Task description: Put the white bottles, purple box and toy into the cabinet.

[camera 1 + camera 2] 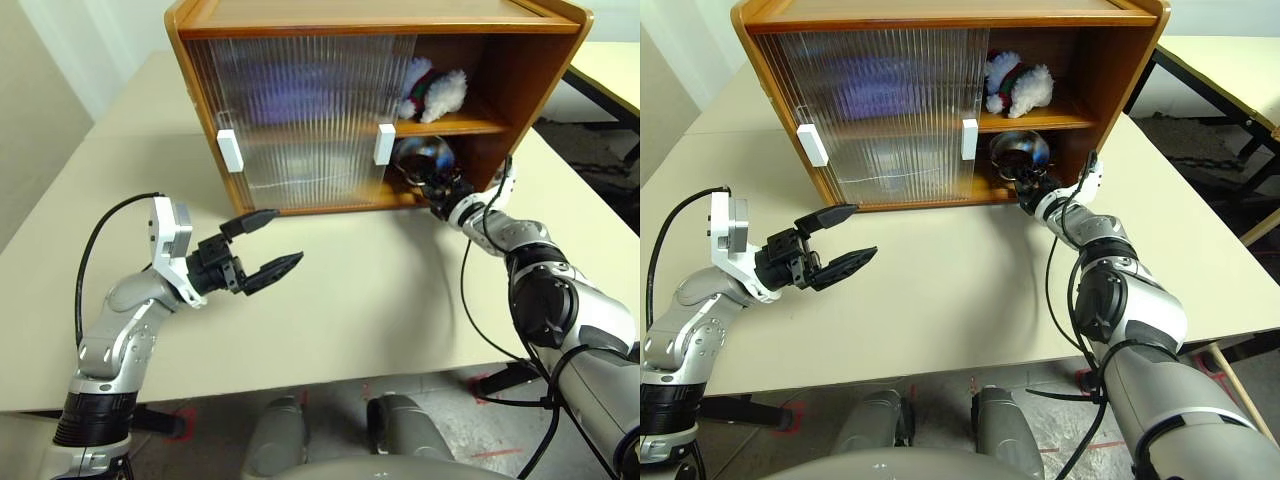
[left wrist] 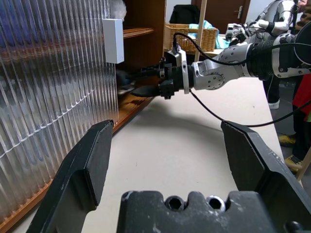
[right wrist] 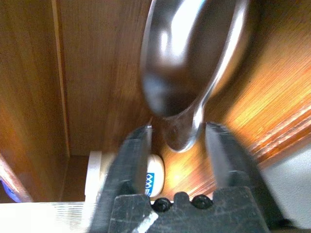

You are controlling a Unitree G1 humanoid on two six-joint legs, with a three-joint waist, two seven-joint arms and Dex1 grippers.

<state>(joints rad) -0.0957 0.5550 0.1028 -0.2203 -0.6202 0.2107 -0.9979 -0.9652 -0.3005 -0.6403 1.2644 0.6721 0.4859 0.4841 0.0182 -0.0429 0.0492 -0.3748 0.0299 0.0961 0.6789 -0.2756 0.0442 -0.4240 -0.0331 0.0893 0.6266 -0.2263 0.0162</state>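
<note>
The right claw [image 1: 432,197] reached into the cabinet [image 1: 520,70] at its lower shelf, fingers spread either side of the metal bowl [image 3: 194,63], which tilted on its edge there. The toy [image 1: 432,92] lay on the upper shelf; a white bottle [image 3: 151,177] sat beside the left finger. Freed unsupported, the bowl might roll out onto the surface [image 1: 380,300]. The left claw [image 1: 262,245] hung spread, empty.

The right gripper [image 1: 437,200] occupies the cabinet's [image 1: 520,90] open lower bay, its spread fingers flanking the metal bowl [image 3: 189,73], which blocks the path directly ahead. A white bottle [image 3: 148,177] lies beside the left finger. Sliding doors [image 1: 300,120] close off everything beside it; bare tabletop [image 1: 380,290] lies behind it.
</note>
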